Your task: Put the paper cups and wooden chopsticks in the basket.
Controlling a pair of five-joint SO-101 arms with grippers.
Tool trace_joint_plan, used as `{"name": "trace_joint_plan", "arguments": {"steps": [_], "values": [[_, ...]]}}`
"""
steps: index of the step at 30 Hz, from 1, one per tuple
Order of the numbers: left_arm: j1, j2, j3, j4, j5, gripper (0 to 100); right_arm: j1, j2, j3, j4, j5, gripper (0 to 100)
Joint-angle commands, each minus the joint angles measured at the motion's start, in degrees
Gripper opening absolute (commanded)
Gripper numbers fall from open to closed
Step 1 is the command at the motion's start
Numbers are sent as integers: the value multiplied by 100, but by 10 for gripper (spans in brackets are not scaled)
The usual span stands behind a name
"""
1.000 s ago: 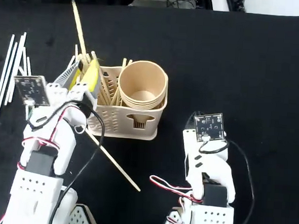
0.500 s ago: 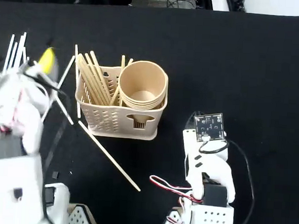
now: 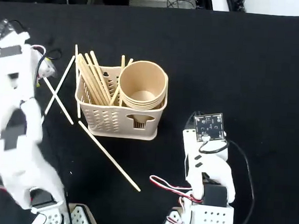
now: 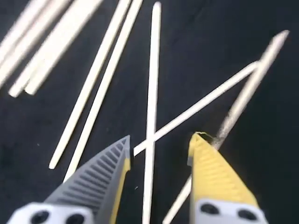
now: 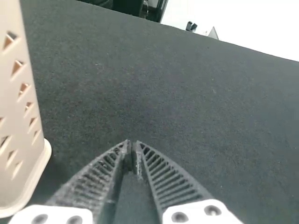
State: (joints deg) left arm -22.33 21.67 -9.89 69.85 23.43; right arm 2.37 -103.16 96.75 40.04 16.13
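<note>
Left claw (image 4: 161, 140) is hanging apart over crossed chopsticks (image 4: 153, 70) lying at nine o'clock from the basket (image 3: 119, 121); closing here is probably risking pinching two or flicking one away. Cups (image 3: 142, 83) are sitting in the basket; right claw (image 5: 131, 154) is resting together.

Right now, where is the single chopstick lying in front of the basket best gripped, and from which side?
Probably its middle, from above, jaws across it: the chopstick lies flat and diagonal, one end close to the basket.

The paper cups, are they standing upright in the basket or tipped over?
Upright: the stacked paper cups sit inside the basket, their round open mouth facing straight up in the high view.
</note>
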Motion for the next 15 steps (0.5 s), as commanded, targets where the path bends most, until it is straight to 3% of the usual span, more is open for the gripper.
{"name": "trace_joint_plan", "arguments": {"steps": [1,8,11,13,15], "values": [[145,2180,-2905,1187,264,205,-70,-382,-22,18,35,15],[154,4774,-6642,2637,466,199,-70,-382,-22,18,35,15],[163,5565,-8136,3130,290,105,-70,-382,-22,18,35,15],[110,5873,-8602,3112,53,20,-70,-382,-22,18,35,15],[101,5855,-8514,3112,-18,41,-70,-382,-22,18,35,15]]}}
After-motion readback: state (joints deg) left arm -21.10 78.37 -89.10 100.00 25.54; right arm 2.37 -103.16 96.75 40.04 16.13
